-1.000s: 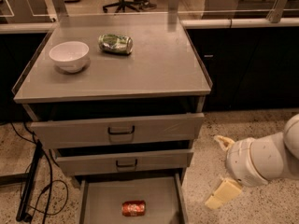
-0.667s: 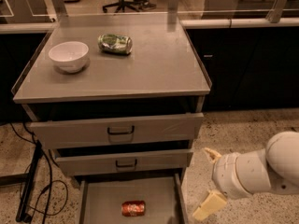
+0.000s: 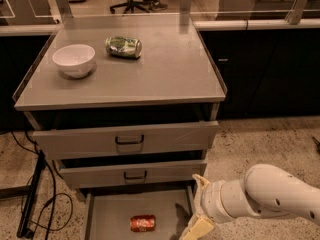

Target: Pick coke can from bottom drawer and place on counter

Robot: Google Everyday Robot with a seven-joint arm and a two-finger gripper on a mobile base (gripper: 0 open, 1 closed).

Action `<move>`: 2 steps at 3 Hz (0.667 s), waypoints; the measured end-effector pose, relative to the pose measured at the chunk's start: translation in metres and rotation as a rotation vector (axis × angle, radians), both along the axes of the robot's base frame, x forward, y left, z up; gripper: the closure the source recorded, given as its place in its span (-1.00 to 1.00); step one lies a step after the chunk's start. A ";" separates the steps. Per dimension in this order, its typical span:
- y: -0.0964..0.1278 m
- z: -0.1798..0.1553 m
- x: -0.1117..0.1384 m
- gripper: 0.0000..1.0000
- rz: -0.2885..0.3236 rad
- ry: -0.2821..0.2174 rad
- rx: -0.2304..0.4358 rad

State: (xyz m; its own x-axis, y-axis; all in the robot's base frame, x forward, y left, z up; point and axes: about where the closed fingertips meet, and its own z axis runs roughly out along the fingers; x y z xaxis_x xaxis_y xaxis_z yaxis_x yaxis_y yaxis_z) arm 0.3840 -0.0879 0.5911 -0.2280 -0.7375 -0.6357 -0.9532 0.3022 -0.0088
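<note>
Gripper (image 3: 192, 206) empty, fingers apart, at right edge of open bottom drawer (image 3: 112, 209). Coke can (image 3: 143, 223) on its side on drawer floor, just left of gripper. Step: approach for grasp. Next: shift left, straddle can, close, lift to counter (image 3: 165, 76).

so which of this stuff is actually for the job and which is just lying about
For the job: coke can, lying in the open bottom drawer; counter; claw, open, at the drawer's right edge.
Lying about: white bowl and green can on the counter; floor cables.
</note>
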 end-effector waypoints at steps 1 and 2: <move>0.000 0.000 0.000 -1.00 0.000 0.000 0.000; 0.003 -0.011 0.007 -1.00 0.000 -0.011 -0.020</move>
